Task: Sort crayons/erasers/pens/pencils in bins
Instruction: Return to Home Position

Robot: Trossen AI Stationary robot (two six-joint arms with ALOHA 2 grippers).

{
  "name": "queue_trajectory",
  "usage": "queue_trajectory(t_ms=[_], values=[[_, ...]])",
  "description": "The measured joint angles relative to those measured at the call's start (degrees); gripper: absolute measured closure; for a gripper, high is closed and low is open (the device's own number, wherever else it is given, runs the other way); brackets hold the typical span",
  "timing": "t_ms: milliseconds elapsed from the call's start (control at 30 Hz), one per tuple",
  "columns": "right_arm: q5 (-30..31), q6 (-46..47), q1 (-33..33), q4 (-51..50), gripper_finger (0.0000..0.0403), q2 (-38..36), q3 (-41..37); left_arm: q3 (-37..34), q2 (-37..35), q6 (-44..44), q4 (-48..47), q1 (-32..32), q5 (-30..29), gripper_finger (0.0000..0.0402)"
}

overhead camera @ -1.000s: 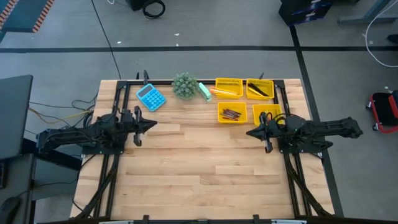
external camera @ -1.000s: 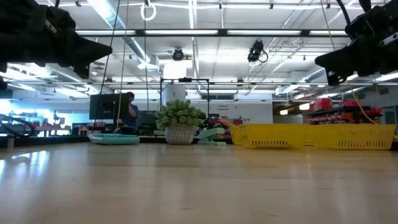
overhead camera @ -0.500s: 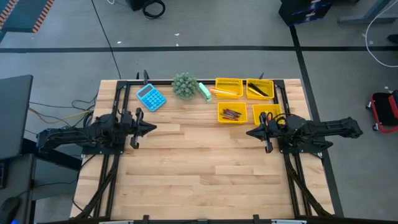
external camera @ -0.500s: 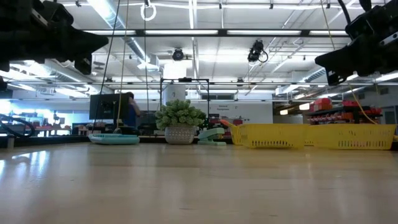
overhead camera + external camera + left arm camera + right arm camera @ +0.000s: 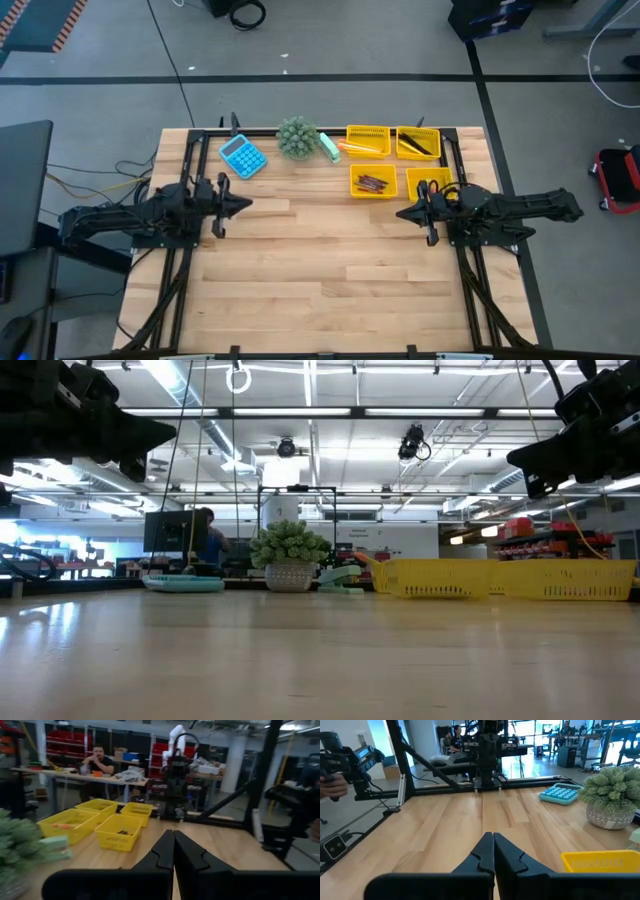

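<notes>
On the wooden table (image 5: 320, 270), four yellow bins (image 5: 393, 162) are being kept in a two-by-two block toward one o'clock from the table's centre, in the high view. Orange pencils (image 5: 358, 148) are being held in the far-left bin, and dark pens (image 5: 421, 147) in the far-right bin. Reddish-brown crayons (image 5: 374, 183) are being held in the near-left bin. The near-right bin's contents are being partly hidden by the right arm, so they cannot be made out clearly.

The left gripper (image 5: 243, 202) is being held above the table at about nine o'clock from the centre, pointing toward three o'clock. In its wrist view its fingers (image 5: 165, 851) are being pressed together tip to tip, with nothing between them. The right gripper (image 5: 401, 213) is being held at about three o'clock, just near of the bin block, pointing toward nine o'clock. Its fingers (image 5: 484, 851) are likewise being kept closed on nothing.

A blue calculator (image 5: 242, 156) is lying at eleven o'clock, well apart from the bins. A small potted plant (image 5: 297, 138) is standing at twelve o'clock, between the calculator and the bins. A pale green object (image 5: 329, 147) is lying just beside the plant, at its three o'clock side. In the left wrist view, a person (image 5: 98, 761) is being seen seated at a bench in the room beyond the table.
</notes>
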Motion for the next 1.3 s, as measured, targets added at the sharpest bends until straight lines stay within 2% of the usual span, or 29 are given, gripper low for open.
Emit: queue_trajectory(t_ms=[367,767,1300], values=[[0.01,-0.05,0.00,-0.02,0.0395,0.00,0.00,0.00,0.00,0.82,-1.25,0.02,-1.03,0.0367],[0.00,-0.08,0.00,-0.02,0.0395,0.00,0.00,0.00,0.00,0.80,-1.20,0.00,-1.02,0.0381],[0.02,-0.09,0.01,-0.02,0.0395,0.01,0.00,0.00,0.00,0.80,-1.18,0.02,-1.03,0.0370]])
